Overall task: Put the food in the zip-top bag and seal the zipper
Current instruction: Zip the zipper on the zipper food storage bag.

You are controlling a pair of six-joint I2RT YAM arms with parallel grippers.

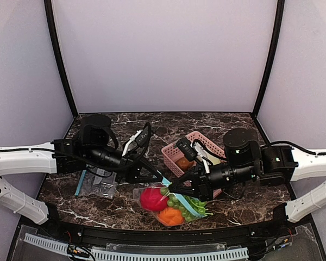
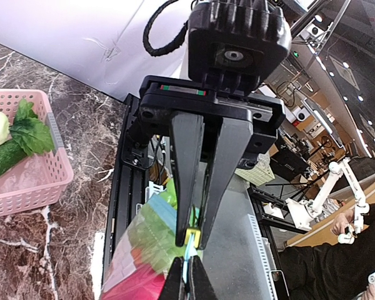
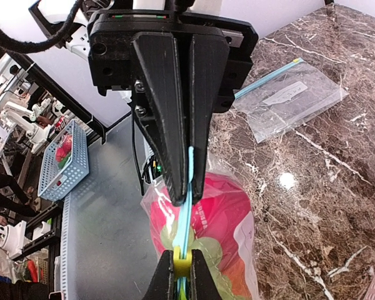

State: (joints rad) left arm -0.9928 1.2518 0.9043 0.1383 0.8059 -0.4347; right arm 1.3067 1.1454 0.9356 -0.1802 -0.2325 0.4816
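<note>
The zip-top bag (image 1: 173, 205) lies at the table's near edge and holds a red fruit (image 1: 154, 198), green grapes (image 1: 177, 203) and an orange fruit (image 1: 171, 216). Its light blue zipper (image 1: 186, 200) runs along the upper edge. Both grippers meet at the zipper's left end. My right gripper (image 1: 162, 180) (image 2: 192, 240) is shut on the small yellow slider (image 2: 193, 234) on the zipper. My left gripper (image 3: 189, 199) is shut on the blue zipper strip (image 3: 186, 219) just beside the slider (image 3: 182, 262). The red fruit (image 3: 228, 209) and grapes (image 3: 207, 253) show through the plastic.
A second, flat clear bag (image 1: 98, 182) (image 3: 294, 97) lies left of the arms. A pink slatted basket (image 1: 193, 142) (image 2: 34, 178) stands behind the right gripper with green and white toy vegetables and an orange piece in it. The table's front rail (image 1: 152, 234) is just below the bag.
</note>
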